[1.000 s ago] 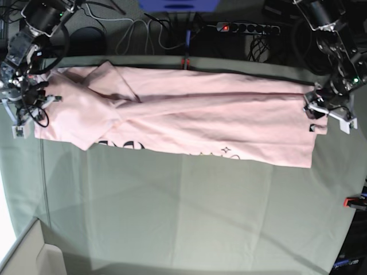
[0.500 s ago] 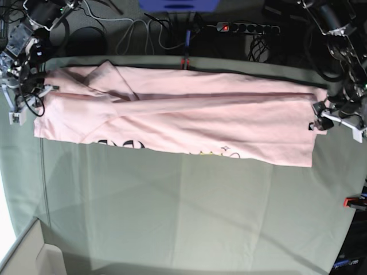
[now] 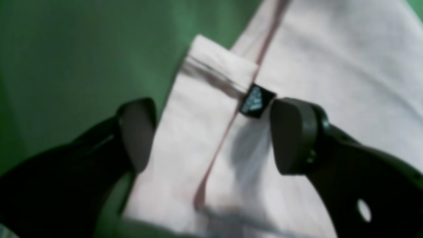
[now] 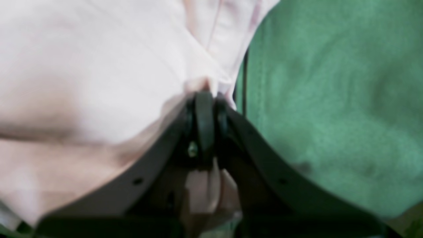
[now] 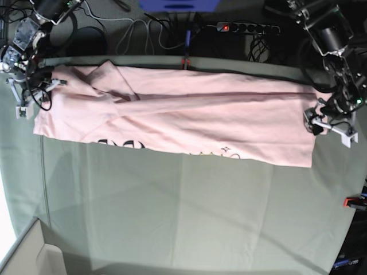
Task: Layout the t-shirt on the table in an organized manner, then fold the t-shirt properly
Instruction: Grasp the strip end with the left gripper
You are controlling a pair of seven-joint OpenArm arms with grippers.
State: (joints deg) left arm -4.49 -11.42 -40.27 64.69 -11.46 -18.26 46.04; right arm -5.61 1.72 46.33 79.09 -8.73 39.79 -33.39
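Pink t-shirt (image 5: 200, 123) spans base view; wrist views show left fingers (image 3: 294, 135) wide, empty, right fingers (image 4: 205, 125) pinching it.

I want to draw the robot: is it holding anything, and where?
Its right gripper pinches a fold of the t-shirt near one end; the open left gripper holds nothing.

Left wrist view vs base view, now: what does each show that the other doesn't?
Only left wrist: a close look at the left hand, open over a fold of the t-shirt, with a stitched hem visible.

Only base: the right hand at the shirt's other end, the red clamp and parts of the black lettering.

Both: the left arm's hand, the pink shirt and the green cloth.
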